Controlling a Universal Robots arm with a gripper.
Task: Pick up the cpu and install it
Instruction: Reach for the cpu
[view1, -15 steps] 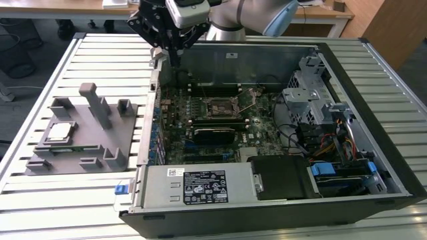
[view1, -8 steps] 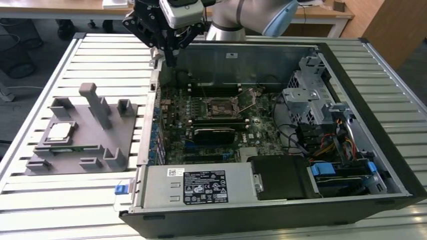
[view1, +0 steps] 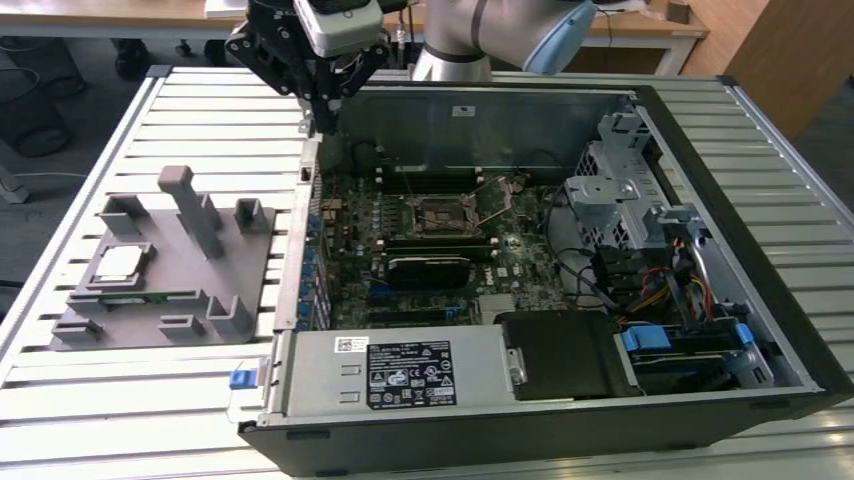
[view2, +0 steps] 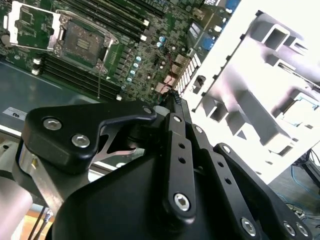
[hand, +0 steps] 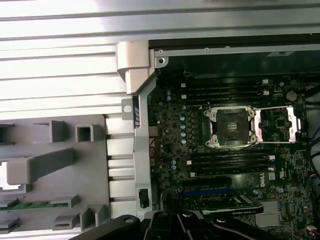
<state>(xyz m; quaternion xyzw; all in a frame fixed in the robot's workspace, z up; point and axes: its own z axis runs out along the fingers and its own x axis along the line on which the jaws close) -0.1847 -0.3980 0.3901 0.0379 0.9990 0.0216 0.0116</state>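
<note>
Pincer: we see the gripper (view1: 320, 122) pointing down, and its tips look pressed together with nothing between them. We see it also in the second wrist view (view2: 172, 99).
Pincer's place: it hangs above the far corner of the computer case (view1: 467, 120), over the wall on the exterior view's left.
Directly below: in the first wrist view we look down on that case wall (hand: 141, 150), with the slatted metal table (hand: 60, 65) on one side and the motherboard (hand: 200, 165) on the other.
Socket: we find the processor socket (view1: 441, 213) near the middle of the board, bare, with its metal frame (hand: 282, 125) swung open beside it. Both wrist views show the socket (view2: 82, 37) uncovered.
Memory slots: long dark slots (hand: 225, 91) run along both sides of the socket.
Cpu: the cpu (view1: 118, 263) lies flat on the grey fixture (view1: 160, 272), outside the case on the exterior view's left. It is well apart from the gripper and from the socket.
Fixture: we see a tall post (view1: 187, 205) and several low blocks standing on it, and a thin green strip (hand: 30, 204) lying in one of its holders.
Case front: a silver box with labels (view1: 400, 370) sits at the near edge, and a black block (view1: 567, 350) sits beside it.
</note>
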